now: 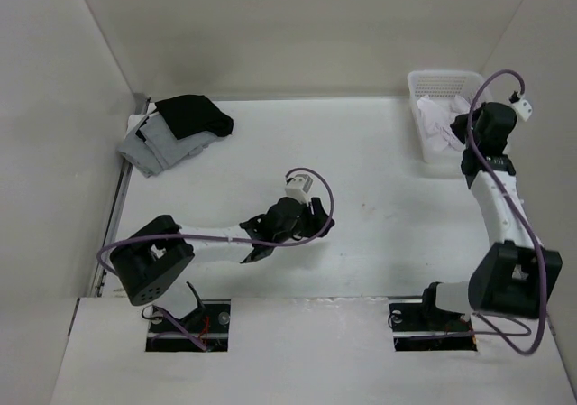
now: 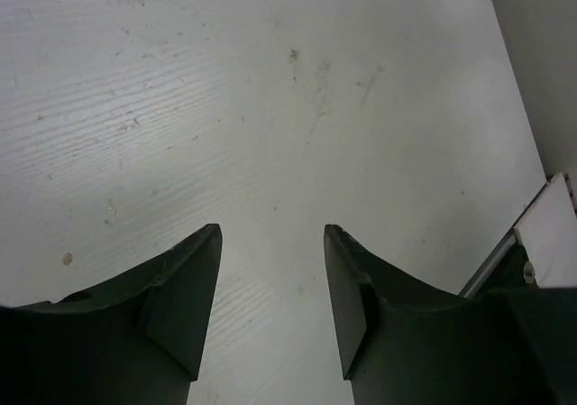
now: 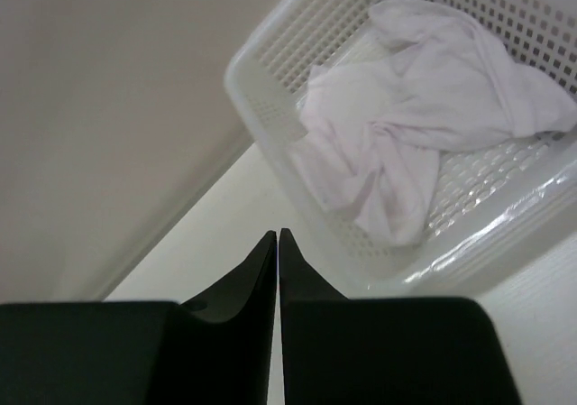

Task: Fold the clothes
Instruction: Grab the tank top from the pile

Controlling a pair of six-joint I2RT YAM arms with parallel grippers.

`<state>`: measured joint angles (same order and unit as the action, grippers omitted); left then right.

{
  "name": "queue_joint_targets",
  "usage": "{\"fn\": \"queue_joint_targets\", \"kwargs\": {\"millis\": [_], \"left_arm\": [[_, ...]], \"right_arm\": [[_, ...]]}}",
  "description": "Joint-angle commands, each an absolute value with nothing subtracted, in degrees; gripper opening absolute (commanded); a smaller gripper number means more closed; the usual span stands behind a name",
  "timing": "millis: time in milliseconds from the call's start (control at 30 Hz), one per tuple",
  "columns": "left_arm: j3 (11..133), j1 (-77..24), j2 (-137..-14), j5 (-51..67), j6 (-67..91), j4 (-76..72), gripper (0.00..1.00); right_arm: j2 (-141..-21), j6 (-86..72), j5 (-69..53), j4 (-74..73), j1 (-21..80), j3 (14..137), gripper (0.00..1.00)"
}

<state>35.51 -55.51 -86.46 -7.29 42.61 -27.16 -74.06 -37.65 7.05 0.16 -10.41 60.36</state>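
Note:
The clothes (image 1: 439, 121) are one crumpled white garment lying in a white perforated basket (image 1: 442, 81) at the back right corner of the table. In the right wrist view the clothes (image 3: 424, 121) fill most of the basket (image 3: 288, 40). My right gripper (image 3: 278, 234) is shut with nothing in it, its tips hovering just outside the basket's near corner. In the top view the right gripper (image 1: 461, 133) hangs at the basket's right side. My left gripper (image 2: 270, 229) is open and empty over bare table, and sits near the table's middle (image 1: 317, 224).
A grey folded garment (image 1: 155, 145) with a black garment (image 1: 194, 115) on top lies at the back left corner. Walls close the table at the back and on both sides. The table's front edge (image 2: 505, 247) shows in the left wrist view.

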Motion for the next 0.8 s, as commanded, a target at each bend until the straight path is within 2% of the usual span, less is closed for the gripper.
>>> {"fn": "queue_joint_targets", "kwargs": {"millis": [0, 200, 400, 767], "left_arm": [[35.6, -53.8, -87.5, -3.8, 41.7, -33.0, 0.48], [35.8, -49.9, -88.8, -1.1, 42.4, -33.0, 0.48], [36.6, -47.5, -90.4, 0.3, 43.7, -32.4, 0.48], [36.5, -42.8, -90.2, 1.8, 45.6, -31.6, 0.48]], "right_arm": [[-85.1, -34.6, 5.0, -3.9, -12.8, 68.8, 0.11], [-102.8, -32.5, 1.9, -8.8, -14.2, 82.9, 0.37], [-113.0, -32.2, 0.1, -11.9, -13.9, 91.9, 0.52], [-120.7, -31.6, 2.9, -21.1, -13.9, 98.4, 0.53]]}}
